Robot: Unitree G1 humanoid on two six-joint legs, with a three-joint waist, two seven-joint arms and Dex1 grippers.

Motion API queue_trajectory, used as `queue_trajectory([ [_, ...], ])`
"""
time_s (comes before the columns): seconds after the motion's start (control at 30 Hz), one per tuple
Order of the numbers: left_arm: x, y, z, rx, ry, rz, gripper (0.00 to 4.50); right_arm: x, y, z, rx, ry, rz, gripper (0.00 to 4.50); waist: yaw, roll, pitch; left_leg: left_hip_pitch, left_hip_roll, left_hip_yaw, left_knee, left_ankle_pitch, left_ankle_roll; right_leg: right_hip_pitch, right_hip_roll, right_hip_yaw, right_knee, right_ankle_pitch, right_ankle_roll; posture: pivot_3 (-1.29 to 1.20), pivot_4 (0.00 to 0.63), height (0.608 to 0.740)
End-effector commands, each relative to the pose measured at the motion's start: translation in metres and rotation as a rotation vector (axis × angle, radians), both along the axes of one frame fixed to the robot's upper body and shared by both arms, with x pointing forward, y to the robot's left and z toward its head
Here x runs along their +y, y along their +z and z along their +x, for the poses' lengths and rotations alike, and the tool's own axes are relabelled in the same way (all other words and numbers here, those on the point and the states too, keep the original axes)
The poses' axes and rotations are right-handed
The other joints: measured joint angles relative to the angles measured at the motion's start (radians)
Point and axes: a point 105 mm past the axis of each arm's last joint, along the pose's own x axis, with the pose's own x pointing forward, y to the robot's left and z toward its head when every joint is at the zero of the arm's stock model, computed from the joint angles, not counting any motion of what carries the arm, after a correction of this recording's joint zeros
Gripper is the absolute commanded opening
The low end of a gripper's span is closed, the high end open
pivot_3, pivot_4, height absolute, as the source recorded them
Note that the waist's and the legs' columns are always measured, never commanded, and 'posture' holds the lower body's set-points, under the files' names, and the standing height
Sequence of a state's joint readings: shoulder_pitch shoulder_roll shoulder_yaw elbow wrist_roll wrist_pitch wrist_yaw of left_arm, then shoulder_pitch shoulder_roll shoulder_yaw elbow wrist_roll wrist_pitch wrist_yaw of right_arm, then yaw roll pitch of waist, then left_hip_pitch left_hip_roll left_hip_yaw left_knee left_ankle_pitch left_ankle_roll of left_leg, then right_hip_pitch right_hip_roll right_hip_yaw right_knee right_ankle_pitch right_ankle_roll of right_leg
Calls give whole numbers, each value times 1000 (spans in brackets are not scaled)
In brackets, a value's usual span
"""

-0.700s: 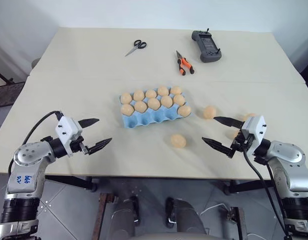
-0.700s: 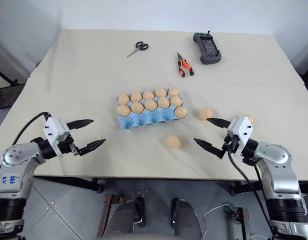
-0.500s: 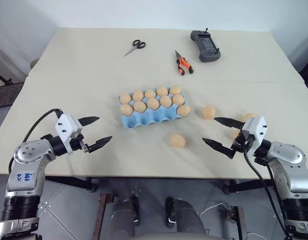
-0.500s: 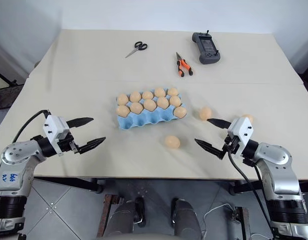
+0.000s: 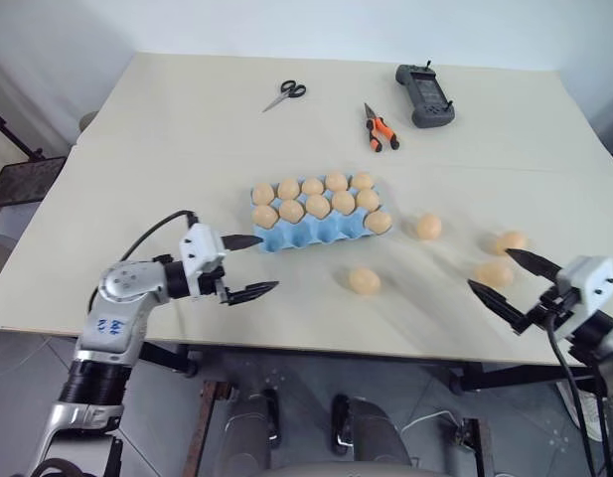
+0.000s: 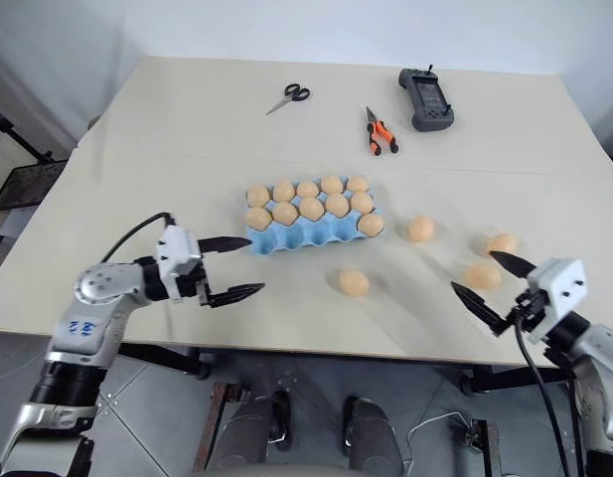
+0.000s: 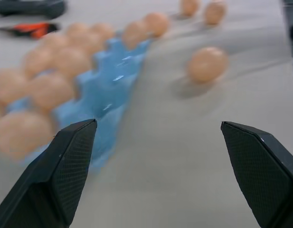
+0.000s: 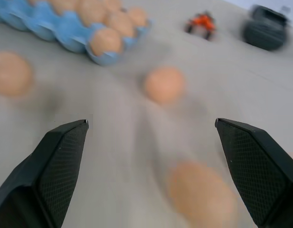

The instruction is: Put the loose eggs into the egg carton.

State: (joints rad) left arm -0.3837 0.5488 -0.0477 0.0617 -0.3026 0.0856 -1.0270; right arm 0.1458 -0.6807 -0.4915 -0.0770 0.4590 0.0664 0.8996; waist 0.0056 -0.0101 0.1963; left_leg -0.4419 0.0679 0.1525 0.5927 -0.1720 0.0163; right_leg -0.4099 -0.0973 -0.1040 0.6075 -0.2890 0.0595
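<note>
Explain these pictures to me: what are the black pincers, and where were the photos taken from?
It is a humanoid robot with two arms. Two pictures come from its head, looking down; two from cameras on its wrists. The left tool and the right tool each have two black fingers, open and holding nothing. On the table a blue egg carton holds eggs; four loose eggs lie beside it. Farther back lie scissors, orange-handled pliers and a dark handheld controller.

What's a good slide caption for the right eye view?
Open grippers flank blue egg carton; four loose eggs await.
</note>
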Motion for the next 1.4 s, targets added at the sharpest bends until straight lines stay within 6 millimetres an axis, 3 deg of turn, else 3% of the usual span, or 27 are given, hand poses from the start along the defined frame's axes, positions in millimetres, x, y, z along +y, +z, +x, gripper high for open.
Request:
queue_trajectory([
  [0.03,-11,-2,1,-14,-54,17,4443,-10,5,-8,-25,-46,1,4500,-8,0,0,0,0,0,0,0,1,0,0,0,0,0,1,0,150,740],
  [0.23,-15,1,3,-6,-74,-4,4443,-4,-2,-5,3,-37,18,4500,-15,0,0,1,1,0,1,0,1,0,2,0,1,1,2,0,150,740],
  [0.53,-12,6,3,-8,-69,-26,4443,7,-8,37,70,43,-9,4500,-16,0,0,1,0,0,4,-1,2,0,0,1,1,1,0,0,150,740],
  [0.8,-7,8,1,-26,-36,-29,4443,-6,-30,58,140,49,-4,4500,-9,0,0,0,-1,0,4,-1,4,-1,0,0,4,2,2,0,150,740],
  [0.9,-4,10,0,-30,-22,-39,4500,-8,-37,58,156,58,0,3880,-9,0,0,0,-1,0,5,-1,4,-1,0,0,5,2,2,0,150,740],
  [1.03,-3,11,1,-36,-9,-46,4500,-8,-40,57,157,75,-3,2551,-10,0,0,1,0,0,8,-1,4,0,1,0,7,2,3,0,150,740],
  [1.13,-2,13,2,-38,4,-56,4500,2,-35,58,128,118,9,1678,-11,0,0,1,0,0,10,-1,4,0,0,1,7,2,3,0,150,740],
  [1.33,18,17,7,-33,99,-92,4500,76,16,72,20,343,74,1628,-38,0,0,1,1,0,11,-1,4,0,1,2,9,3,2,0,150,740],
  [1.4,23,17,8,-31,123,-95,4500,93,27,78,14,363,79,1628,-43,0,0,1,1,0,11,-1,4,-2,1,4,11,3,1,0,150,740],
])
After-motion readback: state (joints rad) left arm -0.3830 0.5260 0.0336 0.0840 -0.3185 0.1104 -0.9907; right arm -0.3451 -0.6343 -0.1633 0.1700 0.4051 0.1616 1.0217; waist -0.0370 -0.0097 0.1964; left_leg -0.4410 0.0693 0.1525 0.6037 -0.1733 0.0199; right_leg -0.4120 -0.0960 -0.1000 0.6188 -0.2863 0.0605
